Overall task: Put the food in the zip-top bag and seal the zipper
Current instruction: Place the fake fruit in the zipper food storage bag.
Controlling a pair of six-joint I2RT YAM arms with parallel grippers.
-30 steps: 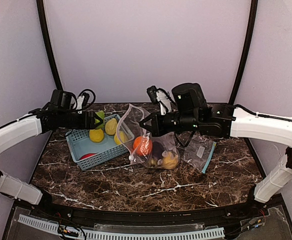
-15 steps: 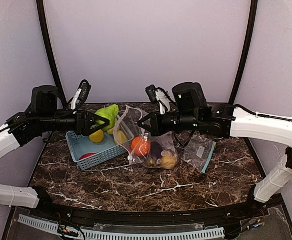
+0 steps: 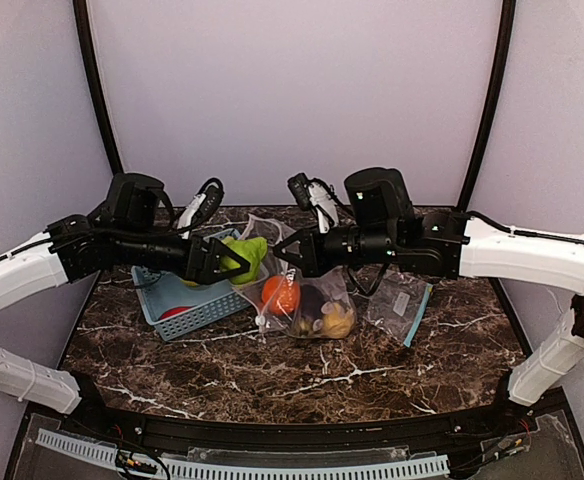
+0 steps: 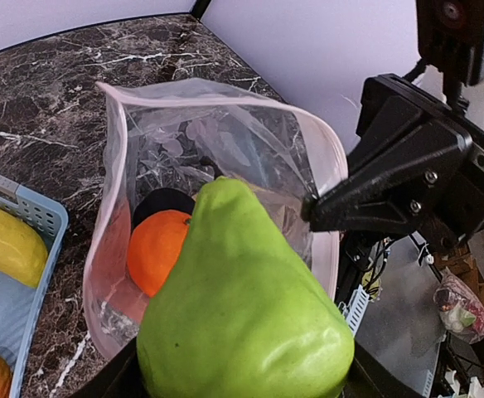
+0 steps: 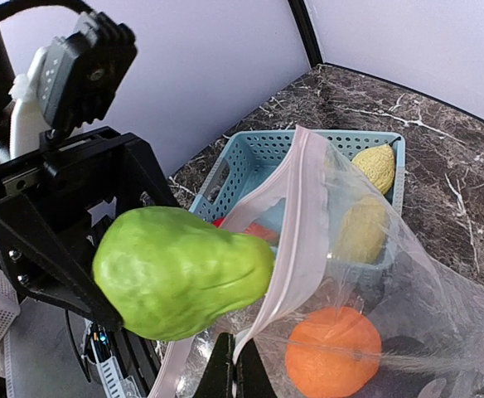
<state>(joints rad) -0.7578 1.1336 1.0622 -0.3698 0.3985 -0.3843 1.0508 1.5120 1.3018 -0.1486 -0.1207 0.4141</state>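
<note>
This looks like a robot lab booth. Plain pale walls [image 3: 292, 90] and black poles [image 3: 490, 100] enclose a marble-patterned table [image 3: 272, 375] carrying robot arms [image 3: 532, 250].

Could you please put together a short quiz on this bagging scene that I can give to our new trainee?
1. Multiple choice: what does the left end effector hold?
A) a banana
B) a green fruit
C) a carrot
2. True or false: the right end effector pinches the rim of the zip-top bag, holding its mouth open.
3. Short answer: which round fruit already lies inside the bag?

Key:
1. B
2. True
3. The orange
</note>
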